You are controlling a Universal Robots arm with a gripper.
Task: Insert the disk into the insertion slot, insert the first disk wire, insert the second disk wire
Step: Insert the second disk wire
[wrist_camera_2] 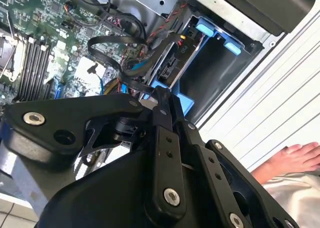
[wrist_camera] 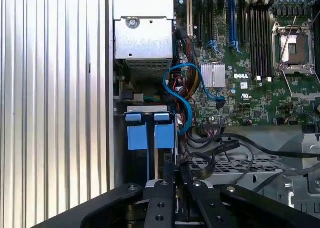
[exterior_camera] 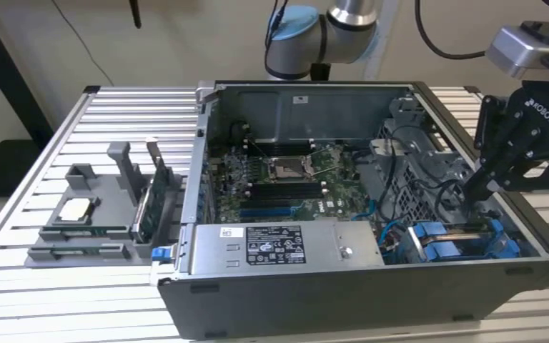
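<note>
While reaching down into the open computer case (exterior_camera: pixel 351 300) at the exterior view's right, hangs the tool (exterior_camera: pixel 473 191) right over the drive corner, fingers drawn tight together. Pinched on a wire end or on nothing? Cannot tell from here; tips meet just beside a black flat cable (wrist_camera_2: pixel 107 43) in the second wrist view.

Looks seated already, the disk (exterior_camera: pixel 446 243): blue carrier rails lying inside the insertion slot (exterior_camera: pixel 515 251), twin blue tabs facing up in the first wrist view. So, by the look of it, wire work in hand.

To do it well: line the plug square with the socket on the disk's end before pushing. Go straight in, no twisting, gentle force. Mind the tangle, with a blue cable (wrist_camera: pixel 185 95) looping close by and black leads crossing near the tips; easy to snag. Stay off the circuit board (exterior_camera: pixel 284 179).

Worth noting, a person's hand (wrist_camera_2: pixel 287 160) resting on the tabletop (exterior_camera: pixel 112 128) outside the case.
</note>
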